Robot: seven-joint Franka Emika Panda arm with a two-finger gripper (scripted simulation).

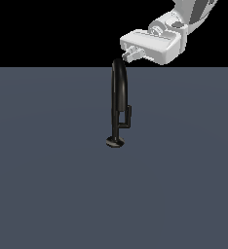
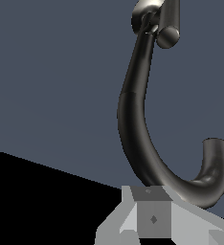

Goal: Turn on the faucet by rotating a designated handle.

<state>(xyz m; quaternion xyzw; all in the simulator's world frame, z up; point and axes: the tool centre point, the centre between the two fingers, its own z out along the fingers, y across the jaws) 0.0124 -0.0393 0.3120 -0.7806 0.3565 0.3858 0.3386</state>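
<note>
The glossy black faucet [image 1: 119, 92] stands upright on the grey floor, a tall narrow arch on a thin stem with a small round base disc [image 1: 115, 142]. The handle [image 1: 128, 115] is a short black bar on a side arm low on the stem, on the exterior view's right. My gripper [image 1: 128, 54] hangs just above the top of the arch, its fingers together and holding nothing, well above the handle. In the wrist view the arch [image 2: 133, 124] curves past my gripper [image 2: 152, 217], with the handle [image 2: 167, 24] far beyond it.
The flat grey floor [image 1: 47, 185] spreads all around the faucet, with no other objects on it. Behind its far edge there is only black background.
</note>
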